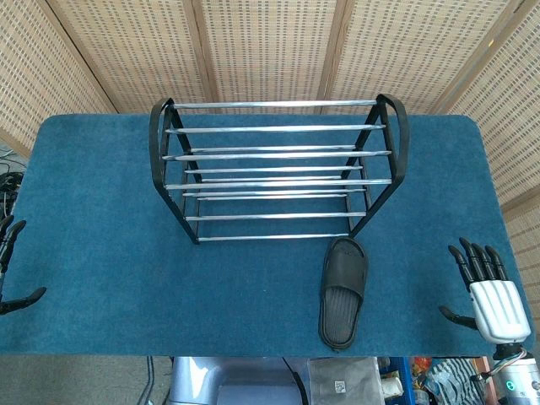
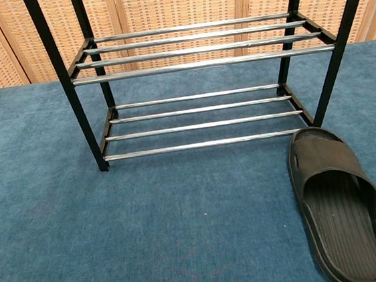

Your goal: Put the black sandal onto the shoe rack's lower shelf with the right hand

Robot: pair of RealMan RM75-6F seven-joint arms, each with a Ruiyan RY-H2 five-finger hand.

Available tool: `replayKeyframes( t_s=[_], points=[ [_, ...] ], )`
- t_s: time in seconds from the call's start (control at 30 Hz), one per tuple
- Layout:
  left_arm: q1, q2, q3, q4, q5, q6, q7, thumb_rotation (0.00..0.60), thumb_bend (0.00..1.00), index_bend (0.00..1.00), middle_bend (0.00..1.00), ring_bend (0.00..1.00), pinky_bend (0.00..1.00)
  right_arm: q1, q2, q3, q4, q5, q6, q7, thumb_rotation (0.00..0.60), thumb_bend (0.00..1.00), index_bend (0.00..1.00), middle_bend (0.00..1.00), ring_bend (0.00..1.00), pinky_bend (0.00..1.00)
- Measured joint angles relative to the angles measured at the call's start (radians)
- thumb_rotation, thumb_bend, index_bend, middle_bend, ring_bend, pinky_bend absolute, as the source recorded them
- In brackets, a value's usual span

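A black sandal lies flat on the blue table cover, toe toward the rack, just in front of the rack's right front leg. The shoe rack has black end frames and chrome bars; its lower shelf holds nothing. My right hand hovers at the table's right front corner, fingers spread, holding nothing, well to the right of the sandal. My left hand shows only partly at the left edge, fingers apart. Neither hand appears in the chest view.
The blue cloth covers the whole table, with woven screens behind it. Bare cloth stretches between the sandal and my right hand, and in front of the rack to the left.
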Motion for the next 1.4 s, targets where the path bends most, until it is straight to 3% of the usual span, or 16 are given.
replayKeyframes(
  t_s=[0.1, 0.33, 0.4, 0.47, 0.53, 0.6, 0.7, 0.8, 1.0, 1.2, 1.4],
  points=[
    [0.0, -0.001, 0.0, 0.001, -0.008, -0.005, 0.001, 0.6, 0.11, 0.0, 0.0, 0.0, 0.0, 0.002, -0.013, 0.0, 0.02, -0.036, 0.019, 0.011, 0.6, 0.0, 0.0, 0.0, 0.0, 0.0],
    [0.001, 0.001, -0.001, 0.001, -0.011, -0.003, -0.003, 0.6, 0.11, 0.0, 0.0, 0.0, 0.0, -0.013, -0.027, 0.018, 0.009, 0.016, 0.052, -0.064, 0.6, 0.0, 0.0, 0.0, 0.0, 0.0],
    [0.002, 0.002, -0.001, 0.001, -0.008, -0.001, -0.006, 0.6, 0.11, 0.0, 0.0, 0.0, 0.0, -0.014, -0.026, 0.018, 0.001, 0.021, 0.052, -0.073, 0.6, 0.07, 0.0, 0.0, 0.0, 0.0],
    [0.003, 0.003, 0.0, 0.002, -0.004, 0.002, -0.01, 0.6, 0.11, 0.0, 0.0, 0.0, 0.0, -0.008, -0.024, 0.013, -0.009, 0.01, 0.038, -0.066, 0.6, 0.17, 0.0, 0.0, 0.0, 0.0],
    [0.004, 0.003, 0.0, 0.002, -0.003, 0.003, -0.012, 0.6, 0.11, 0.0, 0.0, 0.0, 0.0, 0.006, -0.021, 0.005, -0.013, -0.017, 0.018, -0.061, 0.6, 0.35, 0.04, 0.01, 0.0, 0.0],
    [0.004, 0.004, -0.001, 0.002, -0.001, 0.005, -0.016, 0.6, 0.11, 0.0, 0.0, 0.0, 0.0, 0.03, -0.018, -0.003, -0.017, -0.054, -0.007, -0.047, 0.6, 0.58, 0.16, 0.07, 0.0, 0.0],
    [0.002, 0.005, -0.002, 0.003, -0.005, 0.001, -0.016, 0.6, 0.11, 0.0, 0.0, 0.0, 0.0, 0.089, -0.011, -0.012, -0.024, -0.127, -0.054, 0.025, 0.6, 0.86, 0.26, 0.15, 0.01, 0.05],
    [-0.002, 0.005, -0.004, 0.004, -0.015, -0.009, -0.015, 0.6, 0.11, 0.0, 0.0, 0.0, 0.0, 0.172, -0.007, -0.02, -0.025, -0.214, -0.109, 0.133, 0.6, 0.99, 0.29, 0.19, 0.05, 0.1],
    [-0.01, 0.001, -0.006, 0.004, -0.022, -0.022, -0.001, 0.6, 0.11, 0.0, 0.0, 0.0, 0.0, 0.365, -0.061, -0.015, 0.028, -0.347, -0.226, 0.279, 0.6, 1.0, 0.3, 0.22, 0.09, 0.16],
    [-0.022, -0.002, -0.013, 0.007, -0.047, -0.043, 0.003, 0.6, 0.11, 0.0, 0.0, 0.0, 0.0, 0.463, -0.137, 0.012, 0.049, -0.36, -0.34, 0.233, 0.6, 1.0, 0.3, 0.23, 0.14, 0.24],
    [-0.026, 0.0, -0.014, 0.012, -0.056, -0.054, -0.003, 0.6, 0.11, 0.0, 0.0, 0.0, 0.0, 0.533, -0.208, 0.041, 0.056, -0.303, -0.477, 0.16, 0.6, 1.0, 0.3, 0.23, 0.15, 0.25]
  ],
)
